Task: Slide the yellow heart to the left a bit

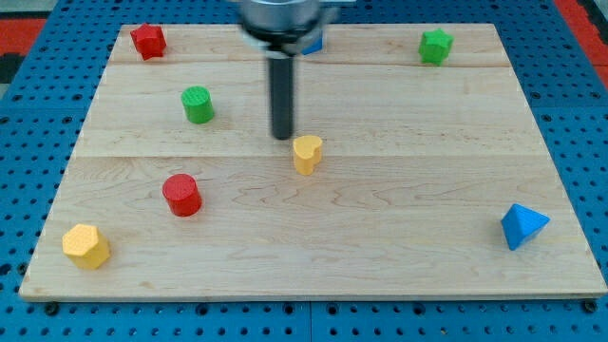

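The yellow heart (307, 153) lies near the middle of the wooden board (399, 247). My tip (283, 137) is down on the board just up and to the left of the heart, a small gap apart from it. The dark rod rises from the tip to the arm's head at the view's top.
A green cylinder (198, 104) and a red cylinder (181, 195) lie left of the heart. A yellow hexagon block (85, 246) is at bottom left, a red star block (148, 41) at top left, a green star block (436, 46) at top right, a blue block (522, 226) at right. Another blue block (313, 42) is partly hidden behind the arm.
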Tool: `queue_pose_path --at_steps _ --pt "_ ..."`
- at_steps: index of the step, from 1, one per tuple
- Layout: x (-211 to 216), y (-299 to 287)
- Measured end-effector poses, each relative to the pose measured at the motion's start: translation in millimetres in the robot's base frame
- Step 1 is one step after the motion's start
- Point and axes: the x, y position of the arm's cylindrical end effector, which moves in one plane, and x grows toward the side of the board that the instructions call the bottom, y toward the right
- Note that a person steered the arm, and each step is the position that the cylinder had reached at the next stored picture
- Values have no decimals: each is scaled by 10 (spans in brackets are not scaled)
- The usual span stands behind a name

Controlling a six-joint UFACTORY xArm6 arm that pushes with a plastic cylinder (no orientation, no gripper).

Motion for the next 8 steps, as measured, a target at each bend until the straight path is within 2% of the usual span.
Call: queue_pose_path --at_steps 2,4,5,6,7,8 --pt "75 1771" --pt "310 767" --pt "504 980" --pt "117 123" --pt "-44 -779" --pt "-43 269"
